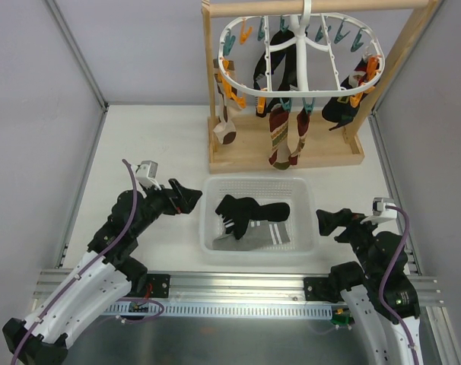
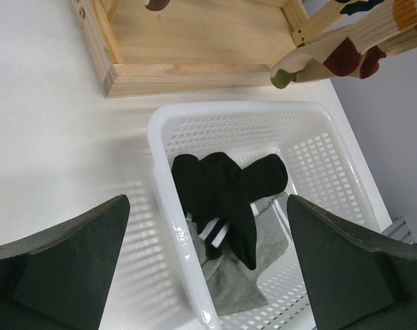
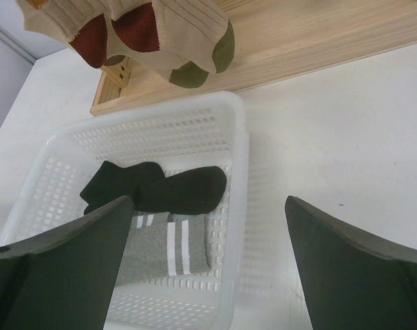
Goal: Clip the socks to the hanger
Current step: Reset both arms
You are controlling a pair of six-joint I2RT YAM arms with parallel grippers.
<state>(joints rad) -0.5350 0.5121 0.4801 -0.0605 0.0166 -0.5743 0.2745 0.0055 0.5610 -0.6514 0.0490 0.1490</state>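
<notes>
Socks (image 1: 278, 133) hang on the hanger (image 1: 306, 93); I see more in the basket (image 1: 257, 180); left end effector (image 1: 186, 196) and right end effector (image 1: 327, 223) wide, empty.

A white table (image 1: 154, 144) boxed in by pale walls (image 1: 33, 114).
We saw soft, even light on it, grey panels on three sides, and a slotted metal rail (image 1: 238, 285) along its near edge.

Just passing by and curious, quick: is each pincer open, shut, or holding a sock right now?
Left pincer: open, holding nothing.
Right pincer: open, holding nothing.
</notes>
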